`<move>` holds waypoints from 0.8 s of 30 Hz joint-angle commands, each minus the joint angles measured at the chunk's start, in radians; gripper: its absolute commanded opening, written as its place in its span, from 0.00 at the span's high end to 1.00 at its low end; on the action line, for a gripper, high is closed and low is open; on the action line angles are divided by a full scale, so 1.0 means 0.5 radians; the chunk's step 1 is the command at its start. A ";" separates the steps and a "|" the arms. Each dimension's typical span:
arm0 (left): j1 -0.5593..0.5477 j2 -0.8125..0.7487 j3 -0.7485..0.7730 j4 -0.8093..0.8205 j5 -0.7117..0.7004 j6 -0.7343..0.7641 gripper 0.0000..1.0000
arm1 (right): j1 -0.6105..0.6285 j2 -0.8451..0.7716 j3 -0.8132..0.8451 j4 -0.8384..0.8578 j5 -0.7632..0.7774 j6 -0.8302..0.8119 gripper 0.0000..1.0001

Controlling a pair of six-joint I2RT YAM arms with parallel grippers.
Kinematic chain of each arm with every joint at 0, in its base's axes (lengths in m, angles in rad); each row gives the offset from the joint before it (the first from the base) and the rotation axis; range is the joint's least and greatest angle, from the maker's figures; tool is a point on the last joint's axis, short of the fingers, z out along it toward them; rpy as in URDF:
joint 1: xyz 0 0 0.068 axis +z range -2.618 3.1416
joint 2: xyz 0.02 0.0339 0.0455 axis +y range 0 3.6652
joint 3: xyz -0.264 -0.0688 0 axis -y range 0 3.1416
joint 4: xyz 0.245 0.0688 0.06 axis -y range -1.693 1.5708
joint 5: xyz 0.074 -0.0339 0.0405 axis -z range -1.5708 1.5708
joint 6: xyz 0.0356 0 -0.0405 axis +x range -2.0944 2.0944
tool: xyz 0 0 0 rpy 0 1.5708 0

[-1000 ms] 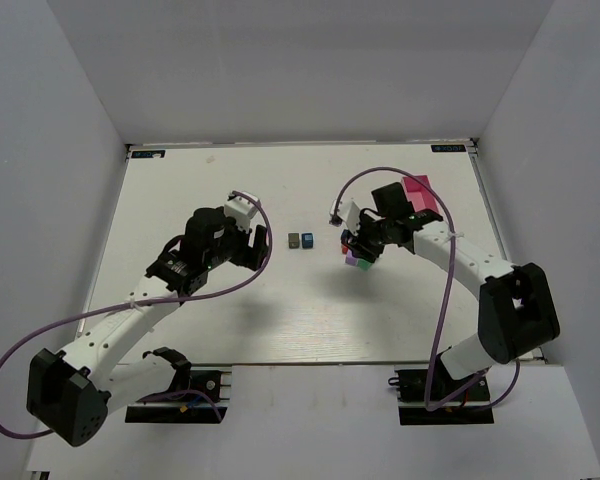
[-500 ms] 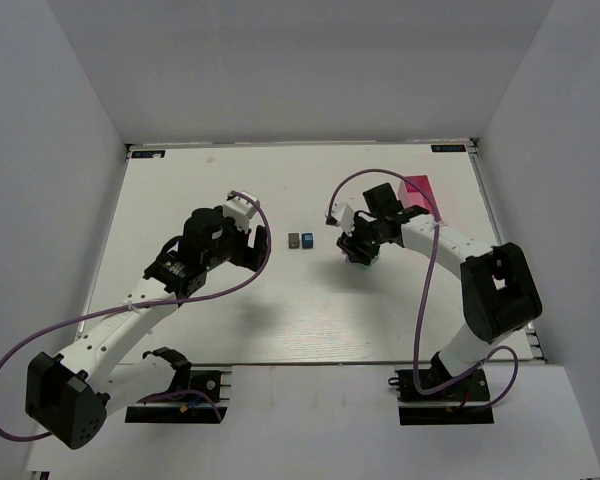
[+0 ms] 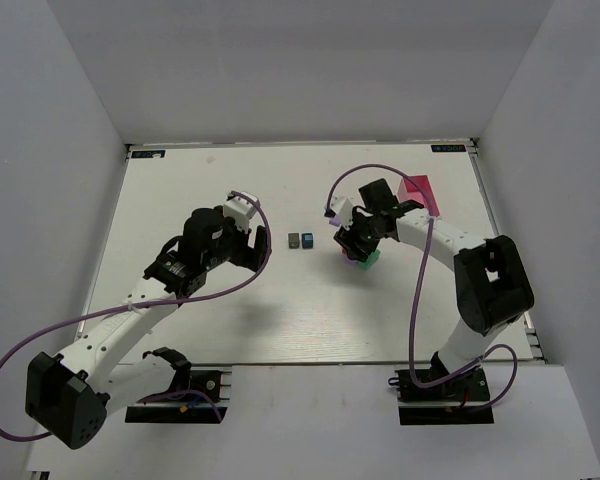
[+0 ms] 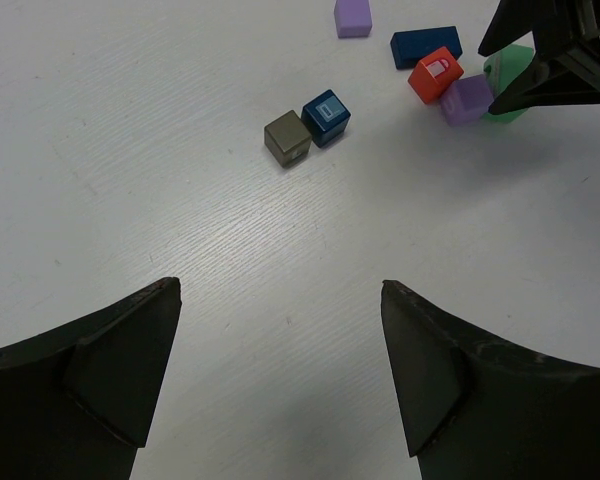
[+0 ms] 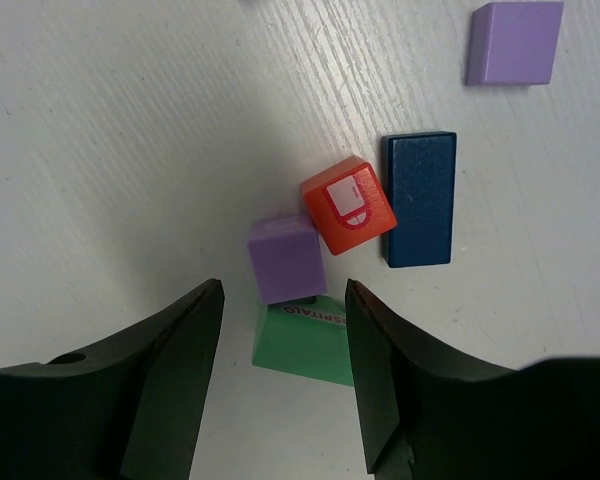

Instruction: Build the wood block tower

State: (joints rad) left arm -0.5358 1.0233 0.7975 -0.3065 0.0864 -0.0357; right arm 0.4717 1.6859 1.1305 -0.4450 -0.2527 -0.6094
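The right arm (image 3: 450,250) has swung in toward the middle, so more of the pink tray (image 3: 423,190) shows now. The left arm (image 3: 130,310) has hardly moved.

On the white table (image 3: 280,320) there is no wood block tower yet. Most of the blocks lie in a little heap (image 3: 362,256) right under the right gripper (image 5: 282,295). Its jaws are apart and we think they hold nothing. The purple cube (image 5: 287,258) sits between them, touching the green block (image 5: 302,337). The red cube (image 5: 349,205) leans on the long dark blue block (image 5: 419,198), whose long side points straight away from the fingers. A second purple block (image 5: 514,42) lies apart.

The left gripper (image 4: 280,380) is wide open and empty. The grey cube (image 4: 287,138) and the blue cube (image 4: 326,112) touch each other, straight ahead of it but well apart.

So the right arm is nearer the heap, and the left arm is nearer the pair.

From above, the gripper hides most of the heap. Only the wrist views show each block.
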 commanded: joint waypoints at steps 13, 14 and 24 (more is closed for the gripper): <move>0.010 -0.049 0.062 0.012 0.020 -0.011 0.09 | 0.041 0.080 0.055 -0.012 0.088 0.007 0.42; 0.010 -0.049 0.062 0.012 0.020 -0.011 0.09 | 0.041 0.083 0.055 -0.003 0.091 0.004 0.40; 0.010 -0.049 0.062 0.012 0.020 -0.011 0.09 | 0.063 0.122 0.046 0.009 0.119 -0.005 0.40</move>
State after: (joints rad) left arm -0.5358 1.0233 0.7975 -0.3065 0.0864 -0.0376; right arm 0.4938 1.7302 1.1305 -0.4454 -0.2020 -0.6090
